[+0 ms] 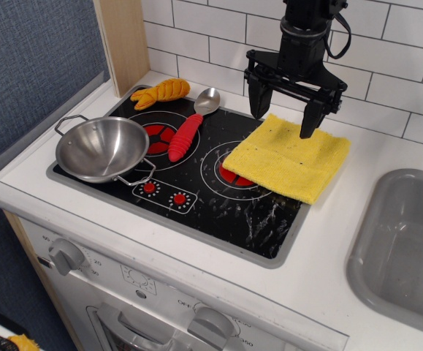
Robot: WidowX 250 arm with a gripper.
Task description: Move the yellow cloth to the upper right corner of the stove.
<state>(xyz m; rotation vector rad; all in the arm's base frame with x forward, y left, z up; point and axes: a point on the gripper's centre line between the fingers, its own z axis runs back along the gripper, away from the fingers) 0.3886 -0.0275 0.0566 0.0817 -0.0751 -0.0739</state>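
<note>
White tiles back a white counter where the stove [218, 201] sits toward the left, with a grey sink [408, 241] at the right edge. On the stove's far right corner lies the yellow cloth [288, 157], flat, covering part of the right burner and overhanging the rim onto the counter. Above the cloth's far edge hovers the gripper [283, 111], jaws spread wide and holding nothing. A steel pan [101, 148], red-handled spoon [189, 128] and orange plush toy [161, 91] occupy the stove's left half.
</note>
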